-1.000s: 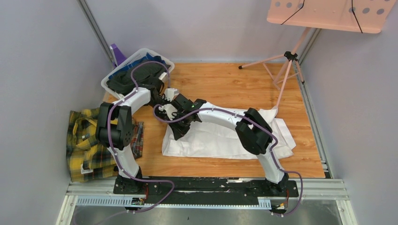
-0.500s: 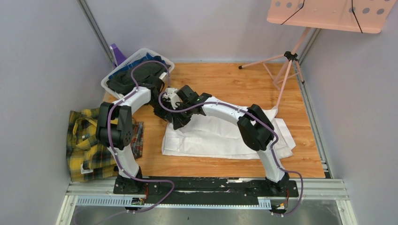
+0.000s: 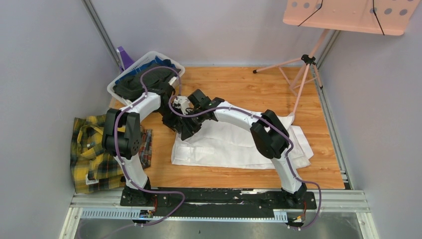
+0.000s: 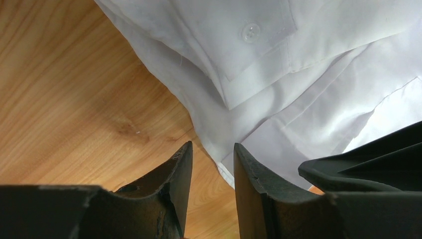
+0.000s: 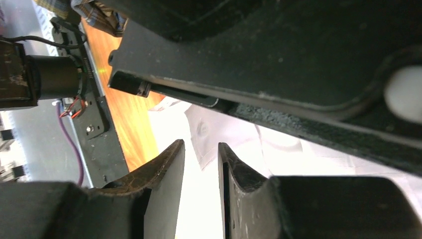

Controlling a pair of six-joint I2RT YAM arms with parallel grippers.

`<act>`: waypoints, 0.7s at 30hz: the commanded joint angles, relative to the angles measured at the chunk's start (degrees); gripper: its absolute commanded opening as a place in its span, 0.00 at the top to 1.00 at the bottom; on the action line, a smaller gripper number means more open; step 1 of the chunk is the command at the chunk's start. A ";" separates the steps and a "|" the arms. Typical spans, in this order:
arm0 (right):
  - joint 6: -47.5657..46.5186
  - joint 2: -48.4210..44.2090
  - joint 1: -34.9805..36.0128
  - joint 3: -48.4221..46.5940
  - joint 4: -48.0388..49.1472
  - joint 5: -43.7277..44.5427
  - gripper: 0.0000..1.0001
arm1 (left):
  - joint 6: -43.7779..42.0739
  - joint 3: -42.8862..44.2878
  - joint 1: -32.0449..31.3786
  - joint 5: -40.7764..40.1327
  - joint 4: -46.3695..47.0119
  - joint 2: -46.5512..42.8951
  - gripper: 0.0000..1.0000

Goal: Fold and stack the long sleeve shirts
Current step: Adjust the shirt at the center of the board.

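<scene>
The white shirt lies folded flat in the middle of the wooden table. The plaid shirt lies crumpled at the table's left edge. Both grippers hover close together over the white shirt's far left corner. My left gripper is a little open and empty; in the left wrist view its jaws straddle the white shirt's edge, with bare wood between them. My right gripper is also a little open, with the white shirt below the jaws in the right wrist view.
A white basket of dark clothes stands at the back left, right behind the left arm. A pink music stand stands at the back right. The left arm's black body crowds the right wrist view. Grey walls close in both sides.
My right gripper has moved up along the white shirt to its far left corner, close beside the left gripper. The left gripper has shifted slightly. The shirts have not moved.
</scene>
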State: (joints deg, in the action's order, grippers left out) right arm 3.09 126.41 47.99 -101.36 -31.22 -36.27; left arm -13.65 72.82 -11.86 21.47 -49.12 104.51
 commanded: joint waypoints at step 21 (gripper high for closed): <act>28.56 2.79 1.89 12.71 -4.28 14.93 0.97 | -4.13 4.48 0.98 -0.03 -2.49 -2.88 0.57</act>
State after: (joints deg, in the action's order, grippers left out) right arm 17.10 125.54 51.72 -98.15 -27.24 -27.03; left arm -15.57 72.82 -12.05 16.38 -52.58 104.84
